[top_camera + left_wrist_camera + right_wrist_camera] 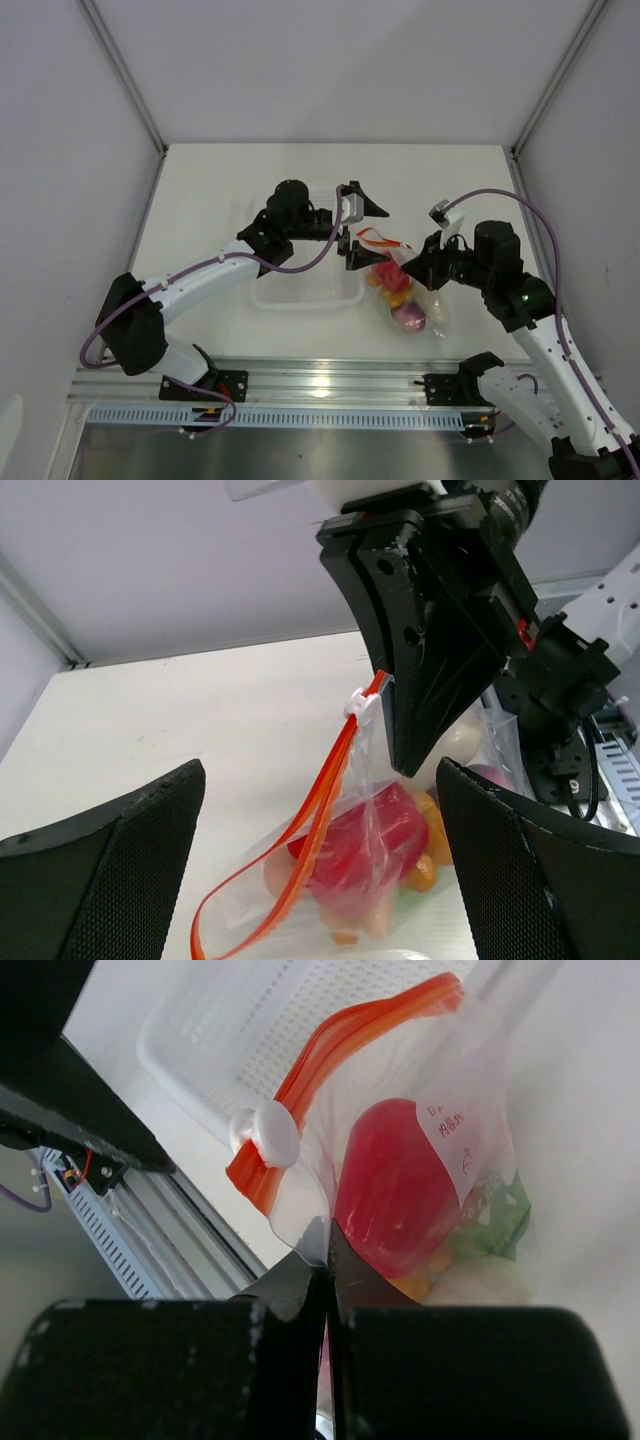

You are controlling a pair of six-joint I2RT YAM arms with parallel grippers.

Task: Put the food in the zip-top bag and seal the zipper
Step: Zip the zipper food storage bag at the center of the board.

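A clear zip-top bag [440, 1080] is held raised off the white surface [180, 720] by the right end effector [326, 1260]. Its fingers are pressed together on a pinch of plastic just under the white slider [272, 1132], probably so that the mouth is kept up and the food kept inside. The orange-red zipper [350, 1035] is seen running away from the slider. In the left wrist view its two strips part at the lower end, so the seal is judged unfinished. Inside the bag, a red bell pepper [395, 1190] is seen against the plastic, with green and orange-yellow pieces beneath it. The left end effector [362, 232] is spread wide and empty beside the zipper, apparently ready to take the strip. A white label [455, 1125] with small red print is stuck on the bag, but the writing cannot be read. A white perforated basket [230, 1030] is seen behind.
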